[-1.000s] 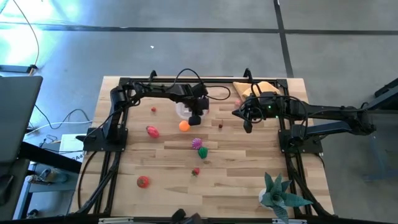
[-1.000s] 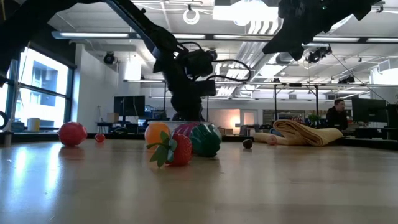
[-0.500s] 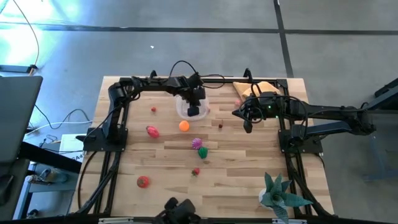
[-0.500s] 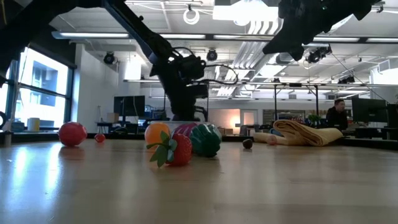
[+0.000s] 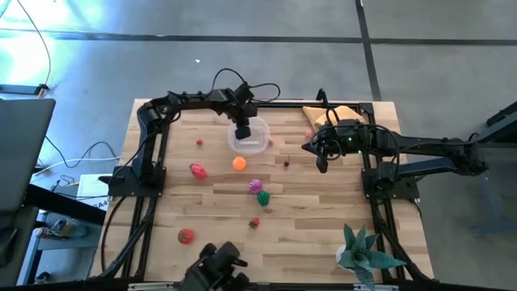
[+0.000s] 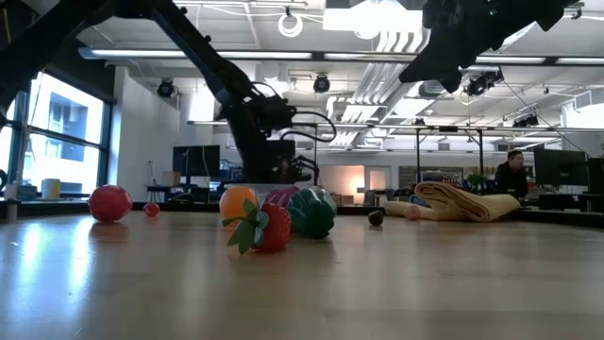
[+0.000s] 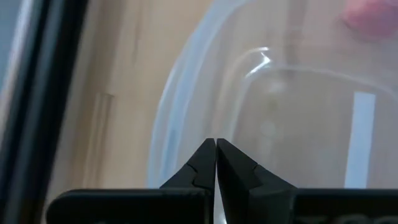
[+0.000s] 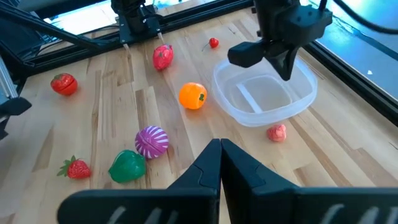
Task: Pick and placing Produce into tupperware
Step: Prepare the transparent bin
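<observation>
Clear plastic tupperware point(image 5: 248, 138) on the pale wood table point(image 5: 323, 226), toward the far edge between the two arm bases, with nothing inside. Left gripper point(image 5: 241, 130) reaching into the tupperware's far left part, fingers point(image 7: 205, 163) pressed together tip to tip and pinching nothing, their tips below the container's rim. Right gripper point(image 5: 321, 164) off to the tupperware's right, well apart from it, hanging above bare wood with fingers point(image 8: 208, 167) also closed together and empty. Small pink piece of produce point(image 8: 277, 132) just beside the tupperware's wall, outside it. Orange fruit point(image 5: 239, 163) near the container's front edge, not touching. Magenta striped piece point(image 5: 256, 186) and green piece point(image 5: 262, 198) close together nearer mid-table, small strawberry point(image 5: 254, 222) a little in front of them. Red-pink piece point(image 5: 197, 170) to the left of the orange fruit, tiny red berry point(image 5: 199, 142) behind it, larger red fruit point(image 5: 186, 236) well apart toward the near left. Another tiny dark-red piece point(image 5: 286, 162) between tupperware and right gripper. Tan cloth point(image 5: 338, 115) folded at the far right edge. Teal spiky plant point(image 5: 362, 252) at the near right corner.
</observation>
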Controlling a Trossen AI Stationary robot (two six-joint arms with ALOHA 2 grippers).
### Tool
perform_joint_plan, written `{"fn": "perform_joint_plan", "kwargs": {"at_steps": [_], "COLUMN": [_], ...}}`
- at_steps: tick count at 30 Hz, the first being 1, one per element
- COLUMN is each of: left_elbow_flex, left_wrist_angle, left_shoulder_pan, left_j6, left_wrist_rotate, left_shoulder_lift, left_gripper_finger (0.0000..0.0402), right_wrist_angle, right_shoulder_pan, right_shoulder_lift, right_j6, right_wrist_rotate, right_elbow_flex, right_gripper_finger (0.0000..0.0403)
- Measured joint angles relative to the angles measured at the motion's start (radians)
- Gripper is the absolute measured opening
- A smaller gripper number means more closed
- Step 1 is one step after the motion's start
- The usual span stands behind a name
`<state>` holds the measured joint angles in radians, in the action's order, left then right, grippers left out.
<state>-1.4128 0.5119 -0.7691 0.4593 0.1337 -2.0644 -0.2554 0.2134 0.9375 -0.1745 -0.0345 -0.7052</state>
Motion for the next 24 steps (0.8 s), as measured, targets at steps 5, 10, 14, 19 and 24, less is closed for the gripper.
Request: {"fn": "perform_joint_plan", "kwargs": {"at_steps": [5, 10, 14, 19, 24], "left_elbow_flex": [0.0, 0.0, 0.0, 0.0, 0.0], "left_wrist_angle": [-0.043, -0.06, -0.038, 0.07, 0.156], "left_shoulder_pan": [-0.012, -0.016, -0.005, 0.048, 0.122], "left_j6": [0.007, 0.009, 0.015, 0.004, -0.014], "left_wrist_rotate": [0.007, 0.027, 0.087, 0.095, 0.078], "left_shoulder_lift": [0.0, 0.0, 0.0, 0.0, 0.002], "left_gripper_finger": [0.0005, 0.0005, 0.0005, 0.0005, 0.0005], "right_wrist_angle": [0.0, 0.0, 0.0, -0.012, -0.018], "right_shoulder_pan": [0.0, 0.0, 0.0, 0.0, 0.0], "right_shoulder_lift": [0.0, 0.0, 0.0, 0.0, 0.0], "right_j6": [0.0, 0.0, 0.0, 0.0, 0.0], "right_wrist_rotate": [0.0, 0.0, 0.0, 0.0, 0.0], "right_elbow_flex": [0.0, 0.0, 0.0, 0.0, 0.0], "right_gripper_finger": [0.0, 0.0, 0.0, 0.0, 0.0]}}
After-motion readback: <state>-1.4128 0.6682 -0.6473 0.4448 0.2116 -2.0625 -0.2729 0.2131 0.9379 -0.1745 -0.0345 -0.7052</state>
